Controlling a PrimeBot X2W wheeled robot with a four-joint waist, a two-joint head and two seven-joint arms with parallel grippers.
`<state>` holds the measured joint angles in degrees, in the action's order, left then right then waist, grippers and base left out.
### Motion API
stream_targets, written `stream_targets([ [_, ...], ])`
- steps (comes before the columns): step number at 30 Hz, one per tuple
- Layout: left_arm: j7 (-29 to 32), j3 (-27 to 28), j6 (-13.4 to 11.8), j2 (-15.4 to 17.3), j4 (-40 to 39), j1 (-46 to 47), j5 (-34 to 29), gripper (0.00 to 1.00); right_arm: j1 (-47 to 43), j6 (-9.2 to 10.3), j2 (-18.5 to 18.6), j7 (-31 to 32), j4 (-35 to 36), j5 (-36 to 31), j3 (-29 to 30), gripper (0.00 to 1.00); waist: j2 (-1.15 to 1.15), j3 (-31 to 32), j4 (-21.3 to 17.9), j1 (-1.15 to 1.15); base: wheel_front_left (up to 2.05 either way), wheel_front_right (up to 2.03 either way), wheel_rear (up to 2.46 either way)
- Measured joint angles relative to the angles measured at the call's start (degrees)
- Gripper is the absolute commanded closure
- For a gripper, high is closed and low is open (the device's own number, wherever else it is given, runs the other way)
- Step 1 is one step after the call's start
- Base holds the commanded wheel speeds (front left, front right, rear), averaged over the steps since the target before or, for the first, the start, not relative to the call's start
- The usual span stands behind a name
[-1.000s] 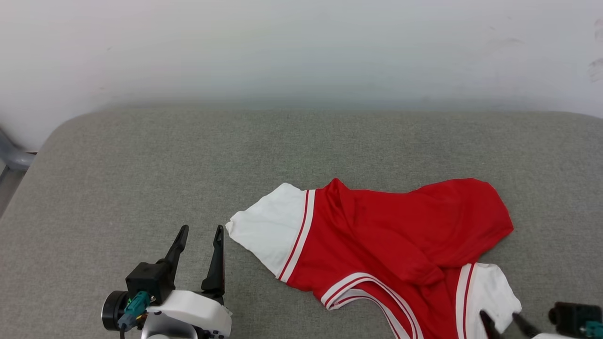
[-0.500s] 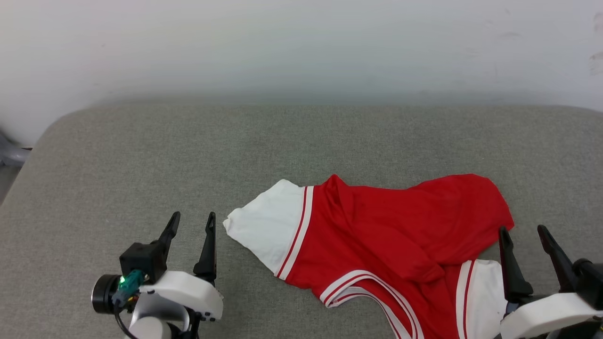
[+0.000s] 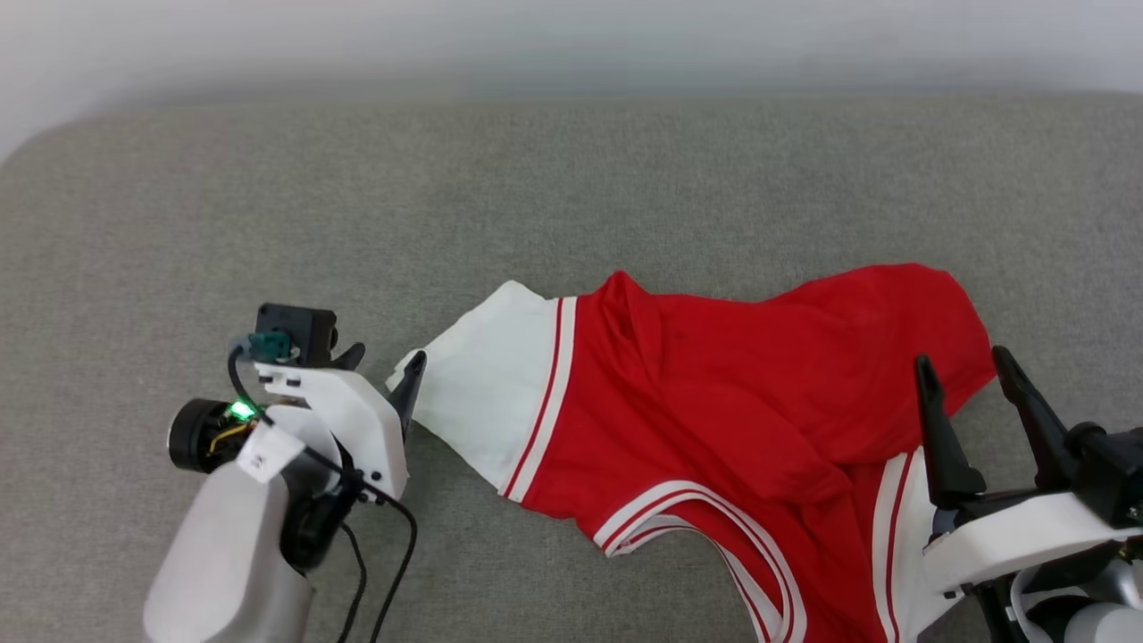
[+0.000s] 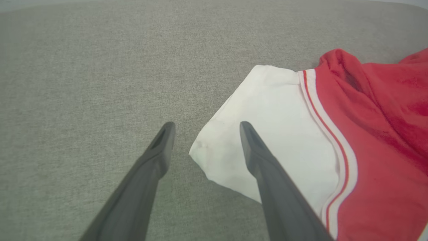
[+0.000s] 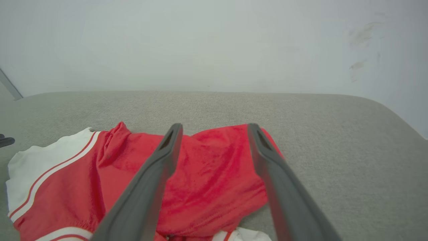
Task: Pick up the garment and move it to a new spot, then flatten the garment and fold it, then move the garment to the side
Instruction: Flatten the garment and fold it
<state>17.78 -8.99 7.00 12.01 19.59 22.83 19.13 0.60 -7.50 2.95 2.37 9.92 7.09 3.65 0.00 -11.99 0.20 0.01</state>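
Nearest the robot, the left gripper (image 4: 207, 125) is hanging low with its fingers spread apart and gripping nothing. One finger is showing over the corner of a white sleeve and the other over bare cloth. Whether they are touching down cannot be told. The right gripper (image 3: 963, 359) is also standing wide and empty, its fingers pointing across the red body beside the other white sleeve.

Between the two, the garment (image 3: 714, 402) is lying rumpled on the right half of the grey upholstered surface (image 3: 268, 223), with its striped neckline toward the robot and one sleeve reaching left. The red cloth is bunching into folds rather than lying flat.

Beyond it the woven grey surface is running back bare to a rounded far edge. Behind that a pale wall (image 5: 200, 43) is rising, with faint scuff marks (image 5: 361, 33) showing at the upper right of the right wrist view.
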Motion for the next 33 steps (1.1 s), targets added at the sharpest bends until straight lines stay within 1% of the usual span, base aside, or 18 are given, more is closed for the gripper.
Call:
stream_targets([
  [2,4.37,-0.71,0.08,1.02,0.51,1.21,1.45,0.0,0.46,-0.01,-0.01,-0.03,-0.14,0.49,-0.2,0.0,0.0,-1.06,-0.56,0.0,0.0,0.0,0.0],
  [10,17.41,-3.74,0.33,4.22,1.18,1.7,6.12,0.0,0.97,-0.01,-0.01,-0.22,-1.61,1.74,-0.1,0.0,0.0,-3.35,-2.53,0.0,0.0,0.0,0.0],
  [11,18.35,-4.1,0.33,4.53,0.93,1.7,6.64,0.12,1.08,-0.01,-0.01,0.05,-1.96,2.07,-0.15,0.0,0.0,-3.4,-2.69,0.0,0.0,0.0,0.0],
  [12,18.93,-4.44,0.33,4.78,0.68,1.68,7.09,0.12,1.14,-0.01,-0.01,0.18,-2.24,2.4,-0.18,0.0,0.0,-3.42,-2.81,0.0,0.0,0.0,0.0],
  [13,19.5,-5.03,0.33,4.99,0.52,1.6,7.4,0.52,1.2,-0.01,-0.01,0.19,-2.36,2.56,-0.21,0.0,0.0,-3.44,-2.9,0.0,0.0,0.0,0.0],
  [14,19.82,-5.46,0.33,5.16,0.26,1.56,7.6,0.8,1.22,-0.01,-0.01,0.46,-2.56,2.82,-0.25,0.0,0.0,-3.46,-2.97,0.0,0.0,0.0,0.0],
  [15,19.87,-5.7,0.33,5.21,0.13,1.46,8.1,1.0,1.22,-0.01,-0.01,0.64,-2.76,3.01,-0.27,0.0,0.0,-3.48,-3.03,0.0,0.0,0.0,0.0],
  [20,19.25,-6.84,0.4,5.56,0.15,0.96,8.9,1.0,1.29,-0.01,-0.01,1.81,-3.08,3.56,-0.26,0.0,0.0,-3.15,-3.24,-0.01,0.0,0.0,0.0],
  [23,16.37,-6.73,0.2,5.65,0.21,0.4,8.36,1.0,1.3,-0.01,-0.02,3.14,-3.39,4.02,0.99,0.0,0.0,-2.56,-3.23,0.0,0.0,0.0,0.0],
  [25,13.68,-6.46,-0.52,5.58,0.11,-0.23,7.75,1.0,1.22,-0.01,-0.03,4.93,-4.31,4.26,2.75,0.0,0.0,-2.06,-3.17,0.0,0.0,0.0,0.0],
  [28,8.9,-5.45,-1.79,5.45,-0.34,-0.71,6.78,1.0,0.51,-0.01,-0.02,8.86,-6.31,4.41,5.92,0.0,0.0,-1.22,-2.93,0.0,0.0,0.0,0.0],
  [30,5.84,-5.05,-2.68,5.38,-0.88,-1.48,6.1,1.0,-0.21,-0.01,0.44,12.62,-8.24,4.59,7.67,0.0,0.0,-0.63,-2.69,-0.01,0.0,0.0,0.0],
  [33,2.59,-4.61,-3.26,5.13,-1.71,-2.4,5.79,1.0,-1.49,0.0,1.77,18.92,-10.5,5.14,9.54,0.0,0.0,0.07,-2.18,-0.01,0.0,0.0,0.0],
])
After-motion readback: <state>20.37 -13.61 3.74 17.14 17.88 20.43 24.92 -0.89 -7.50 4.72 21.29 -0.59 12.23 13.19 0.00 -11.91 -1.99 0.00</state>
